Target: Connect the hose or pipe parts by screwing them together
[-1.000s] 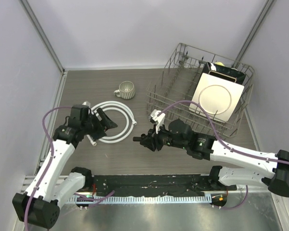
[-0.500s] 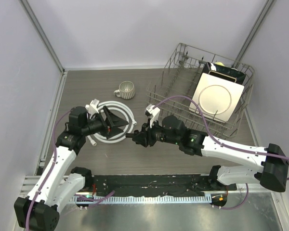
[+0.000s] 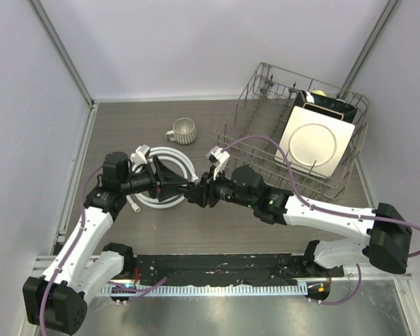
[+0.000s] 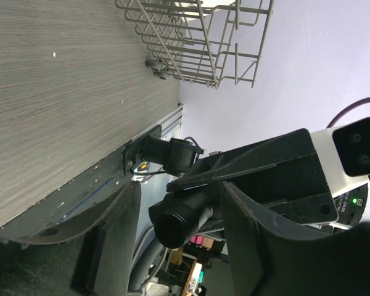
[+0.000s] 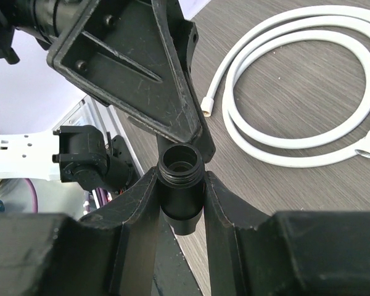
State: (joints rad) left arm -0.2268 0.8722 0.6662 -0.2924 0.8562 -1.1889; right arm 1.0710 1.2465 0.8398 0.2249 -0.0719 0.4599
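Top external: fixed mount, high above and behind the arm bases (image 3: pixel 119 255), tilted down and forward; far, wide. Whole surface (image 3: pixel 126 126) in frame, bases along the bottom edge.
Left wrist: on the left arm, view rolled sideways; surface fills the upper left of the frame, dish rack (image 4: pixel 197 37) at top. Looks out between its own fingers (image 4: pixel 111 240), close on the black fitting (image 4: pixel 176 225) at lower centre.
Right wrist: on the right arm, looks along its own fingers (image 5: pixel 142 216) at close range; left end effector (image 5: pixel 185 132) upper left, white hose (image 5: pixel 296 92) upper right.
Shared, all three: black fitting.
Shared, top and left wrist: dish rack.
Shared, top and right wrist: white hose.
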